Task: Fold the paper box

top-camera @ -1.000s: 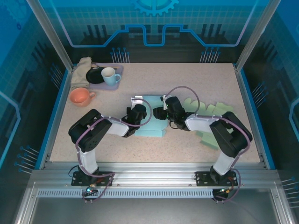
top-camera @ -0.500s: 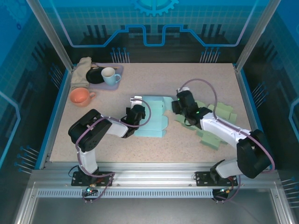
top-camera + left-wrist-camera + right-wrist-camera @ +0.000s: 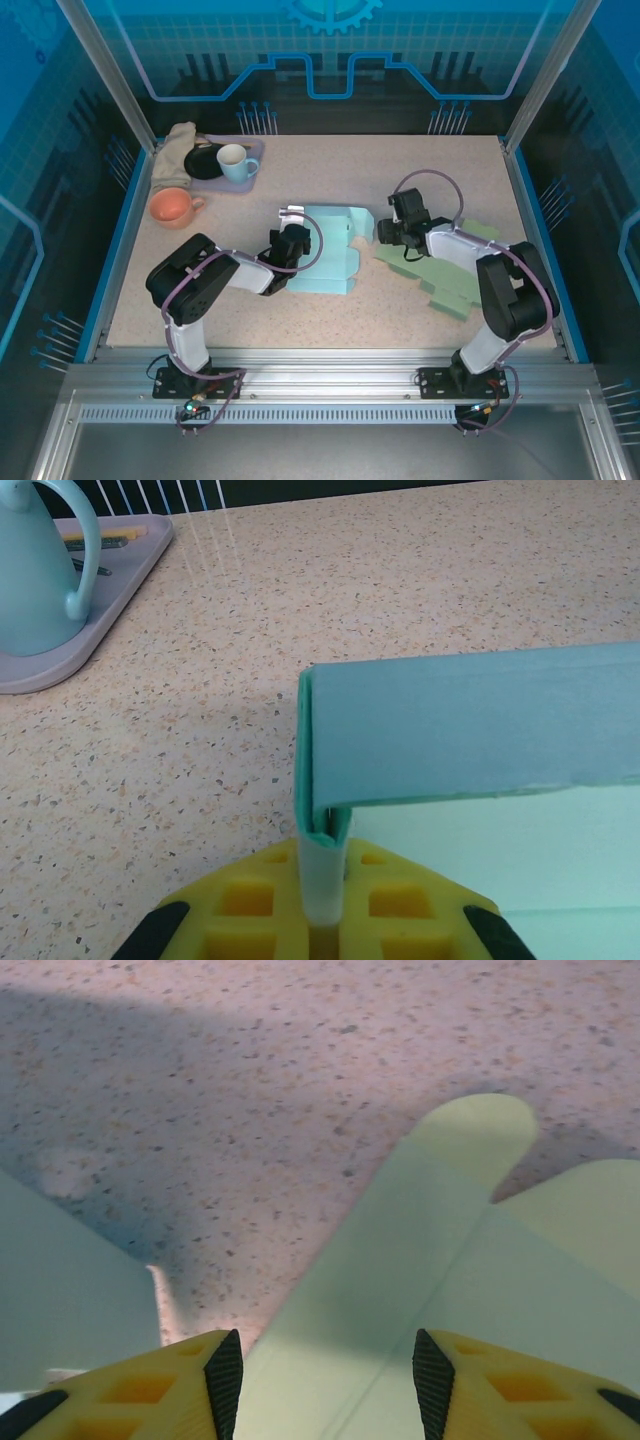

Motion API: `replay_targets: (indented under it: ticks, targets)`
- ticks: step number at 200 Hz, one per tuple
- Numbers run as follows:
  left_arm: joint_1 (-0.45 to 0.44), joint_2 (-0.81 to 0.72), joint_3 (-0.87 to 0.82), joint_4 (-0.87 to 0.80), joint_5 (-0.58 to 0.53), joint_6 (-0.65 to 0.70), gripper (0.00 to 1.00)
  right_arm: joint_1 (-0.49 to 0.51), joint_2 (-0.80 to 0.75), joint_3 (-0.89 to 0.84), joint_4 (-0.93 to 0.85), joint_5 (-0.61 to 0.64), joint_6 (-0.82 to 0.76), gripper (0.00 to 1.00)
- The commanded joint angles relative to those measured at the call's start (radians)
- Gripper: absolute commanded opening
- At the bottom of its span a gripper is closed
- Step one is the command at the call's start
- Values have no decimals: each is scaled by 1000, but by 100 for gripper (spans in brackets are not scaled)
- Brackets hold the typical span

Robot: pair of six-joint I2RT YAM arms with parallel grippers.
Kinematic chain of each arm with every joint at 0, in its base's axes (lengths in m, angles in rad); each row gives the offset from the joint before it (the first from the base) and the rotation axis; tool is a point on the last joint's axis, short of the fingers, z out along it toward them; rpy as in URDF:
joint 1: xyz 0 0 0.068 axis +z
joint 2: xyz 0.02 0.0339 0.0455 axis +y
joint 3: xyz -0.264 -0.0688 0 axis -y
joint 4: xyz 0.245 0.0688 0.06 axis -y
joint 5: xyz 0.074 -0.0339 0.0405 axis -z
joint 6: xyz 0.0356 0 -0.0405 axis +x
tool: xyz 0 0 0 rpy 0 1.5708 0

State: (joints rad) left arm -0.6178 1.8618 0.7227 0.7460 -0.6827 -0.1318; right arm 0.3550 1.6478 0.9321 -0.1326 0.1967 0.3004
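The left tool point(image 3: 322, 885) was closed tight on a raised side wall of the teal box point(image 3: 470, 730), the thin double edge pinched between its jaws. The wall stood upright right in front of the tool and ran off to its right, with the box floor lying flat on the table point(image 3: 400, 580) below it. This grip looked meant to anchor the half-formed box and keep that wall standing while the other arm worked.

The right tool point(image 3: 320, 1370) was about half open and held nothing. Its fingers straddled a flat green sheet point(image 3: 400, 1280) lying on the table under and ahead of it, and a corner of the box showed just off to its left. In the top view the right tool point(image 3: 388, 232) hung just beside the box point(image 3: 330, 255), apart from it, probably to approach the next flap.

Far ahead and left of the left tool, a mug point(image 3: 40, 570) stood on a tray point(image 3: 100, 610), well clear of the work. The folding was judged partway done.
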Motion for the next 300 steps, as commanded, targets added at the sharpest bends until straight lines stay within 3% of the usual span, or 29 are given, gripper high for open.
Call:
replay_targets:
  ticks: [1, 236, 300]
  targets:
    - [9, 3, -19, -22, 21, 12, 3, 19, 19, 39, 43, -58, -33, 51]
    - [10, 1, -19, -25, 27, 10, 3, 176, 63, 56, 157, -219, -235, 47]
    - [9, -1, -22, -22, 27, 7, 3, 219, 111, 75, 198, -143, -229, 43]
